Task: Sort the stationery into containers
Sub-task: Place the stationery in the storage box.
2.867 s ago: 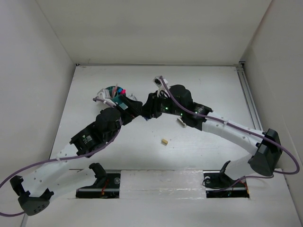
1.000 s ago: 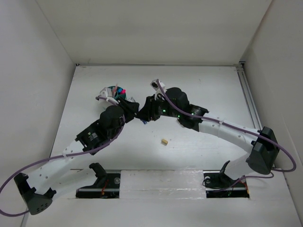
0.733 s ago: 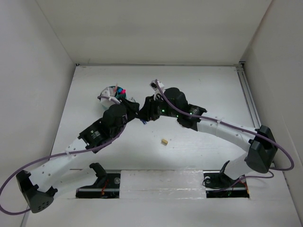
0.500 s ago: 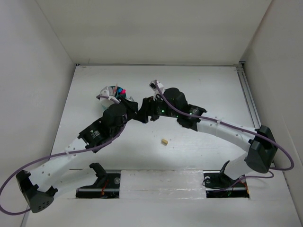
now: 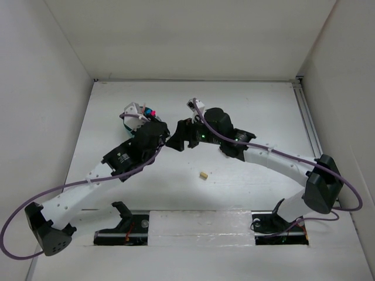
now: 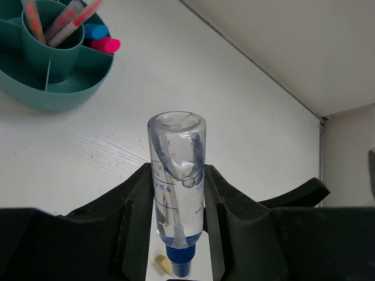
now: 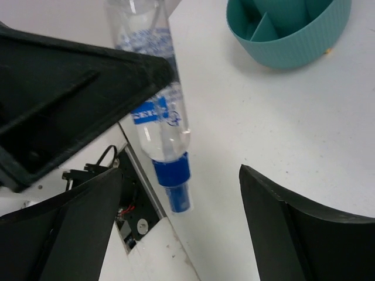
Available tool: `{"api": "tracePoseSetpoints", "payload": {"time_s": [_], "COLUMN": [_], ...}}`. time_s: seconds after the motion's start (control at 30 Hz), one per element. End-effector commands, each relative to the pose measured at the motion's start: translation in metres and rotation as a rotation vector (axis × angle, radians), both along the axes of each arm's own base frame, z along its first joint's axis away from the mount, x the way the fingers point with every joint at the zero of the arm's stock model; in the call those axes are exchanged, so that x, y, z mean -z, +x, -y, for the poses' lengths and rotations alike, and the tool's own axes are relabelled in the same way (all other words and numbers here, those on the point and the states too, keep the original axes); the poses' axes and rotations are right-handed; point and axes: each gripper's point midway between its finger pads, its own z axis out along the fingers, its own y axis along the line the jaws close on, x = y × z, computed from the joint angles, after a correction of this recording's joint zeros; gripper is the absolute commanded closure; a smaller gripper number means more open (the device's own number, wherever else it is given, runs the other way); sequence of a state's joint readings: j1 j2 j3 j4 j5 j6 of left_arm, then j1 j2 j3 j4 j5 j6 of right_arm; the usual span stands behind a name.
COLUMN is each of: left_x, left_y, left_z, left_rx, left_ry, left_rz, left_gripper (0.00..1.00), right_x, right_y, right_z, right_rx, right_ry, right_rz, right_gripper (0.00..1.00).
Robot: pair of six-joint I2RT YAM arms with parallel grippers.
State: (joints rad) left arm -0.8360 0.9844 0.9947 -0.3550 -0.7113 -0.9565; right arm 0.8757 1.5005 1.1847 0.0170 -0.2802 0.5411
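My left gripper [image 6: 176, 196] is shut on a clear bottle [image 6: 176, 170] with a blue cap [image 6: 180, 260] that points down. In the right wrist view the same bottle [image 7: 157, 120] hangs between the wide-open fingers of my right gripper [image 7: 181, 219], which do not touch it. The teal organiser cup [image 6: 55, 93] holds several pens [image 6: 70, 17] and a pink-capped marker [image 6: 106, 44]. It stands just beyond the bottle. From above, both grippers meet mid-table, left [image 5: 163, 133] and right [image 5: 176, 140]. A tan eraser block [image 5: 203, 175] lies on the table nearer the bases.
The organiser [image 5: 142, 110] is mostly hidden by my left wrist in the top view. White walls close in the table on the left, back and right. A metal rail [image 5: 307, 126] runs along the right edge. The base plates [image 5: 199, 225] lie at the near edge.
My right gripper has opened and let go of the bottle, which stays in my left gripper. The left wrist has shifted slightly back and right, beside the organiser.
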Motion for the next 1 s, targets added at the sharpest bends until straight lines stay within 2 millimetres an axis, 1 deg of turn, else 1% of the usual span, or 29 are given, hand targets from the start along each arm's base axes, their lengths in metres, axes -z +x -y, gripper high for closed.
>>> {"api": "tracePoseSetpoints", "payload": {"time_s": [0.0, 0.03, 0.07, 0.1, 0.17, 0.2, 0.23, 0.27, 0.3, 0.33, 0.37, 0.4, 0.47, 0.5, 0.53, 0.57, 0.6, 0.63, 0.7, 0.73, 0.77, 0.8, 0.83, 0.87, 0.93, 0.97], "left_x": [-0.037, -0.038, -0.04, -0.039, -0.046, -0.046, -0.05, -0.05, -0.045, -0.048, -0.049, -0.047, -0.05, -0.053, -0.052, -0.056, -0.058, -0.059, -0.059, -0.065, -0.062, -0.059, -0.063, -0.06, -0.056, -0.053], "left_y": [0.004, 0.004, 0.003, 0.002, 0.002, 0.001, 0.001, 0.001, 0.001, 0.0, -0.001, -0.002, -0.004, -0.004, -0.008, -0.008, -0.01, -0.011, -0.01, -0.009, -0.007, -0.005, -0.003, -0.002, 0.0, 0.002], "left_z": [-0.009, -0.01, -0.011, -0.009, -0.01, -0.007, -0.005, -0.005, -0.003, -0.003, -0.005, -0.005, -0.003, -0.003, -0.005, -0.005, -0.006, -0.007, -0.011, -0.012, -0.013, -0.013, -0.014, -0.012, -0.01, -0.007], "left_rx": [-0.082, -0.082, -0.086, -0.078, -0.078, -0.069, -0.058, -0.058, -0.047, -0.05, -0.053, -0.06, -0.054, -0.057, -0.053, -0.062, -0.062, -0.067, -0.09, -0.097, -0.1, -0.106, -0.101, -0.101, -0.101, -0.11], "left_ry": [-0.068, -0.064, -0.071, -0.074, -0.082, -0.095, -0.106, -0.107, -0.095, -0.105, -0.104, -0.115, -0.141, -0.15, -0.16, -0.186, -0.184, -0.191, -0.177, -0.183, -0.153, -0.128, -0.108, -0.101, -0.095, -0.112], "left_rz": [0.063, 0.06, 0.056, 0.053, 0.06, 0.055, 0.057, 0.057, 0.04, 0.041, 0.033, 0.026, 0.019, 0.019, 0.008, 0.009, 0.007, 0.003, -0.003, 0.009, 0.007, 0.006, 0.024, 0.019, 0.014, 0.008], "left_gripper": [1.0, 1.0, 1.0, 1.0, 1.0, 1.0, 1.0, 1.0, 1.0, 1.0, 1.0, 1.0, 1.0, 1.0, 1.0, 1.0, 1.0, 1.0, 1.0, 1.0, 1.0, 1.0, 1.0, 1.0, 1.0, 1.0], "right_x": [-0.009, -0.004, -0.007, -0.006, -0.004, -0.009, -0.007, -0.001, -0.007, -0.014, -0.003, -0.01, -0.015, -0.001, -0.02, -0.02, -0.013, -0.02, -0.017, -0.019, -0.014, -0.014, -0.014, -0.019, -0.017, -0.018], "right_y": [0.005, 0.004, 0.005, 0.001, 0.002, 0.0, 0.0, -0.001, -0.002, -0.004, -0.005, -0.005, -0.005, -0.009, -0.011, -0.014, -0.017, -0.018, -0.016, -0.015, -0.014, -0.014, -0.012, -0.013, -0.01, -0.011], "right_z": [0.001, 0.002, 0.002, 0.003, 0.003, 0.003, 0.003, 0.004, 0.004, 0.004, 0.006, 0.006, 0.012, 0.016, 0.019, 0.021, 0.025, 0.025, 0.026, 0.026, 0.027, 0.027, 0.028, 0.029, 0.031, 0.032], "right_rx": [0.002, 0.001, -0.001, -0.014, -0.017, -0.027, -0.027, -0.029, -0.04, -0.049, -0.052, -0.053, -0.033, -0.033, -0.029, -0.038, -0.038, -0.037, -0.025, -0.027, -0.021, -0.021, -0.012, -0.011, 0.013, 0.012], "right_ry": [0.033, 0.026, 0.031, 0.033, 0.032, 0.053, 0.057, 0.049, 0.069, 0.086, 0.068, 0.094, 0.123, 0.12, 0.189, 0.205, 0.208, 0.225, 0.212, 0.204, 0.182, 0.182, 0.181, 0.19, 0.179, 0.177], "right_rz": [0.053, 0.047, 0.064, 0.061, 0.073, 0.087, 0.091, 0.095, 0.122, 0.135, 0.138, 0.172, 0.218, 0.215, 0.276, 0.302, 0.304, 0.319, 0.31, 0.321, 0.317, 0.317, 0.318, 0.326, 0.322, 0.32], "right_gripper": [0.15, 0.15, 0.17, 0.17, 0.18, 0.19, 0.19, 0.19, 0.21, 0.21, 0.23, 0.24, 0.26, 0.26, 0.26, 0.26, 0.26, 0.26, 0.27, 0.27, 0.28, 0.28, 0.28, 0.28, 0.28, 0.28]}}
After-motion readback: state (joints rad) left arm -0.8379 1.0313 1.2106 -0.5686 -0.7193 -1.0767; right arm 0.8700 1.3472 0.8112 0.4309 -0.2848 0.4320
